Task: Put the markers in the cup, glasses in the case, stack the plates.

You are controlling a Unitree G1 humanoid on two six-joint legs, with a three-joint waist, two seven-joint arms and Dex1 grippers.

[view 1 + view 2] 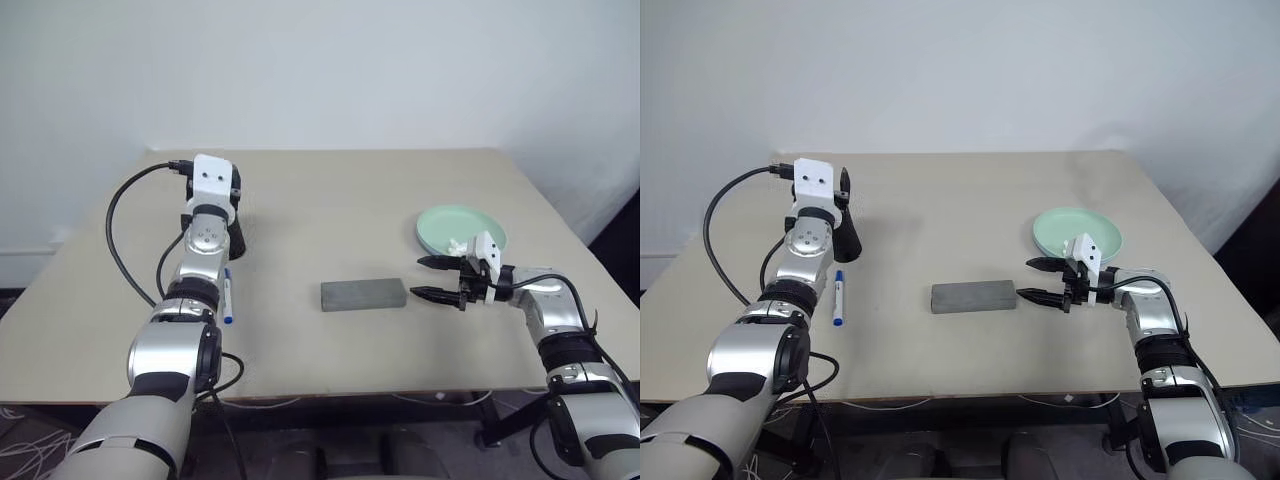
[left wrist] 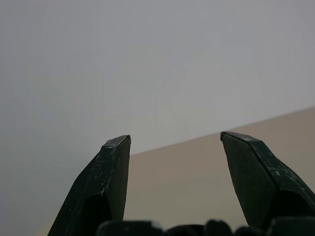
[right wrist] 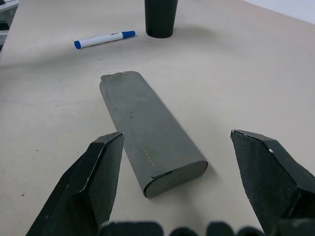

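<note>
1. Left eye view: the tabletop (image 1: 330, 340) carries the case (image 1: 363, 294), a marker (image 1: 227, 295), the cup (image 1: 236, 236) and a plate (image 1: 452, 222).
2. The case lies shut and flat near the middle of the tabletop, its long side running across the view.
3. The right pincer (image 1: 428, 279) hangs just beside the case's right end, pointing at it, its two black fingers spread apart and holding nothing.
4. Right wrist view: the case (image 3: 147, 130) lies ahead between the spread fingers (image 3: 101, 167), its near end just short of them and not touching either.
5. Beyond the case in that view, the marker (image 3: 104, 39) lies flat on the tabletop with its blue cap toward the cup (image 3: 160, 17), which stands upright just past it.
6. Left eye view: the marker lies left of the case and well apart from it, beside the left forearm, blue end toward the robot.
7. The cup stands on the tabletop behind the left wrist, which covers most of it.
8. The left pincer (image 1: 844, 180) is raised above the cup; in the left wrist view its fingers (image 2: 106, 182) stand wide apart, released and empty, with wall and tabletop beyond.
9. The mint green plate rests near the right edge of the tabletop, just behind the right pincer, with a small white scrap (image 1: 456, 245) on its near rim.
</note>
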